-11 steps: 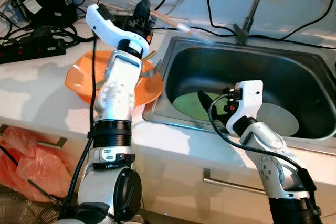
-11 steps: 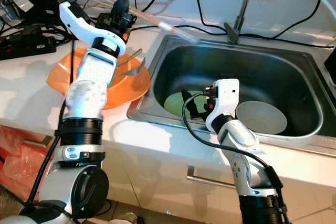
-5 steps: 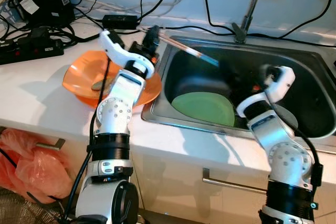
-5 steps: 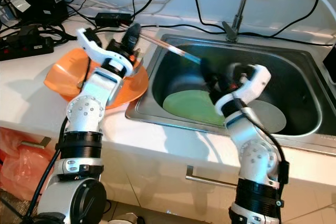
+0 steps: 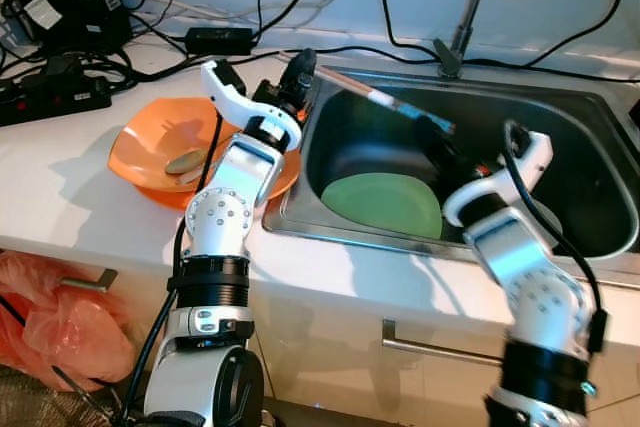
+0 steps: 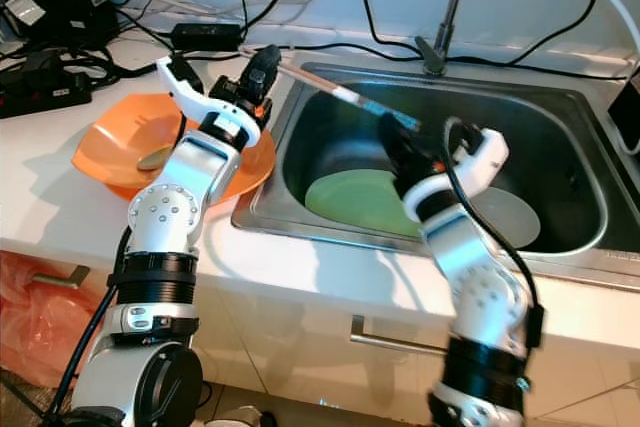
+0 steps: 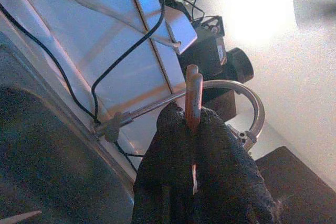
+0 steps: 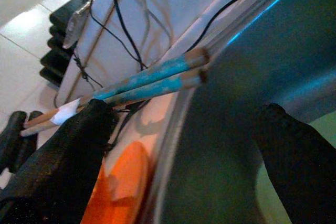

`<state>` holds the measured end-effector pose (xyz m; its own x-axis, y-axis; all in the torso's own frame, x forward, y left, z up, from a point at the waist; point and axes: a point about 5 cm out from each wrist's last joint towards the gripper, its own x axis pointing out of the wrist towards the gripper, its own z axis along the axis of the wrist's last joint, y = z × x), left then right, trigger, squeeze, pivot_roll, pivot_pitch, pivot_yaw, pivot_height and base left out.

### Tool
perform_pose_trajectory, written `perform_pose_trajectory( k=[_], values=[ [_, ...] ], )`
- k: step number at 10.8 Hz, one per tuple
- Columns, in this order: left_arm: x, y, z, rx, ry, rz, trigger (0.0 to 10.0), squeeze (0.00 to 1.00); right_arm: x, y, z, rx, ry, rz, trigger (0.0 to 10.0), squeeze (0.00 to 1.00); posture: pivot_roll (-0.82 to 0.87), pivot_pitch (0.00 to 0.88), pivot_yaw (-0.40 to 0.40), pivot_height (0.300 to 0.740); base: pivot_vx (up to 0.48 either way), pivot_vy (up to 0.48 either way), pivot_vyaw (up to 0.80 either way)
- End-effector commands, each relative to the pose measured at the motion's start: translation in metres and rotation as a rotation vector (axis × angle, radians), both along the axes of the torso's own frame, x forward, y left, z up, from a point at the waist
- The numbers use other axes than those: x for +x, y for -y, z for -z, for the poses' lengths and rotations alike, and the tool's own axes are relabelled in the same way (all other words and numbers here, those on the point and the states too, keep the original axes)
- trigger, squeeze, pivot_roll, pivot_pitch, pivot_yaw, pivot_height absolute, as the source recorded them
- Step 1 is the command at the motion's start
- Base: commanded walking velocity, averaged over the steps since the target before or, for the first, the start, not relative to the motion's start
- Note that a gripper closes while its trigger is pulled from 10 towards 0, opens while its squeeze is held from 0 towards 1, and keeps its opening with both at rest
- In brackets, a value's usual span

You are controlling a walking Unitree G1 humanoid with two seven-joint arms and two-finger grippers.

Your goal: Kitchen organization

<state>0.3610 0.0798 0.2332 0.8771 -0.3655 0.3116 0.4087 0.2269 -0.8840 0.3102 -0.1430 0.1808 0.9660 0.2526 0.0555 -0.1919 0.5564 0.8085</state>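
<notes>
Chopsticks: pair of wooden chopsticks with blue tips (image 5: 385,100), pinched by left hand (image 5: 297,75) over steel sink (image 5: 560,127).
Right hand (image 8: 178,145): spread, reaching from 4 o'clock.
Left: handover; green round plate (image 5: 385,203) unsorted.

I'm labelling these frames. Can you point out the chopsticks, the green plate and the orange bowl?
chopsticks (image 5: 385,100): left eye view, middle of the sticks over the sink.
green plate (image 5: 385,205): left eye view, centre of its face.
orange bowl (image 5: 135,142): left eye view, bare inner wall.
</notes>
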Motion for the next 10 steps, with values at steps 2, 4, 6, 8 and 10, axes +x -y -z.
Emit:
perform_pose_trajectory(
  k=[2, 4, 6, 8, 10],
  values=[
    [-0.018, 0.057, 0.018, -0.184, -0.088, 0.156, 0.0, 0.00, 0.008, -0.003, -0.011, 0.114, 0.027, 0.015, 10.0, 0.00, 0.09, 0.009, 0.040, 0.740, 0.000, 0.000, 0.00],
    [-0.019, 0.058, 0.018, -0.187, -0.091, 0.157, 0.0, 0.00, 0.014, -0.006, -0.019, 0.167, 0.053, 0.013, 10.0, 0.00, 0.10, 0.009, 0.041, 0.740, 0.000, 0.000, 0.00],
    [-0.021, 0.059, 0.017, -0.213, -0.104, 0.152, 0.0, 0.00, 0.017, -0.004, -0.025, 0.218, 0.087, 0.029, 10.0, 0.00, 0.10, 0.012, 0.044, 0.740, 0.000, 0.000, 0.00],
    [-0.022, 0.057, 0.017, -0.225, -0.104, 0.150, 0.0, 0.00, 0.019, -0.001, -0.027, 0.249, 0.097, 0.050, 2.5, 0.00, 0.10, 0.014, 0.047, 0.740, 0.000, 0.000, 0.00],
    [-0.021, 0.056, 0.019, -0.229, -0.111, 0.151, 0.0, 0.00, 0.020, -0.002, -0.025, 0.243, 0.087, 0.057, 0.0, 0.00, 0.10, 0.015, 0.047, 0.740, 0.000, 0.000, 0.00]
  ],
)
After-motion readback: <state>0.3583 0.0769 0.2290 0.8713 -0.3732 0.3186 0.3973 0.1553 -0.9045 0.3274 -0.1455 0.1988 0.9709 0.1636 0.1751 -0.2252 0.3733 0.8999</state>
